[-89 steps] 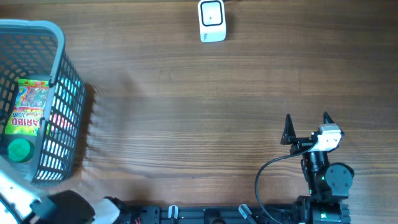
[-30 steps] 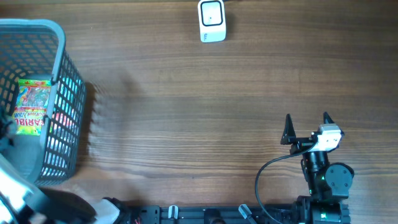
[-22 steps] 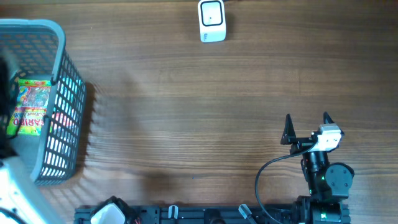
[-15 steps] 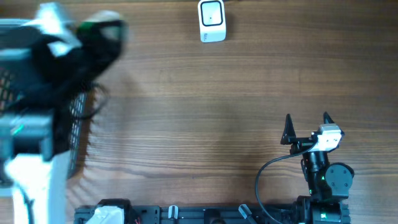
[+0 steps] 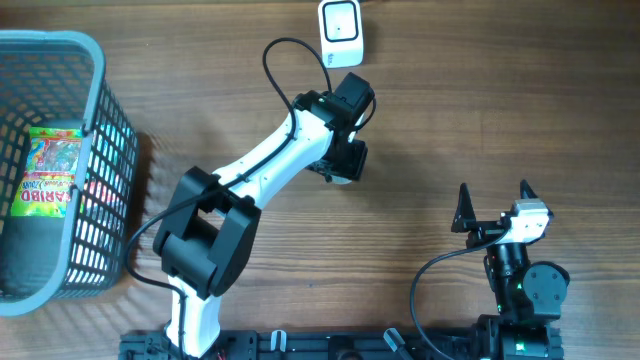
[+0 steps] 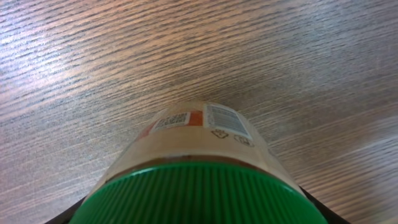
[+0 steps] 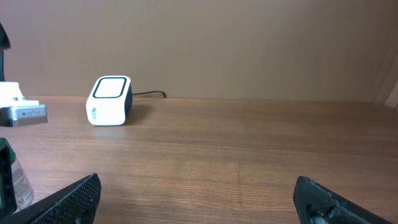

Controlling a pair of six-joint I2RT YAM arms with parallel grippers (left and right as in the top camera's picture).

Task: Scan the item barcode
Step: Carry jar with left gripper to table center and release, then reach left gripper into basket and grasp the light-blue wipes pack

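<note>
The item is a jar (image 6: 199, 140) with a ribbed green lid (image 6: 199, 193) and a pale label. Its barcode (image 6: 227, 118) shows in the left wrist view. My left gripper (image 5: 345, 163) is shut on the jar near the lid and holds it upright just above the wood. It hangs a little in front of the white scanner (image 5: 341, 33), which stands at the table's far edge. The jar's end (image 7: 17, 183) shows at the left edge of the right wrist view. My right gripper (image 5: 493, 205) stands open and empty at the near right, facing the scanner (image 7: 111, 99).
A grey wire basket (image 5: 100, 80) stands at the far left with a colourful Haribo bag (image 5: 45, 170) inside. The scanner's black cable (image 7: 149, 94) runs off to the right along the back edge.
My left arm has swung out of the basket across to the table's middle with the green-lidded jar in it. The jar is gone from the basket. The right arm has not moved.
</note>
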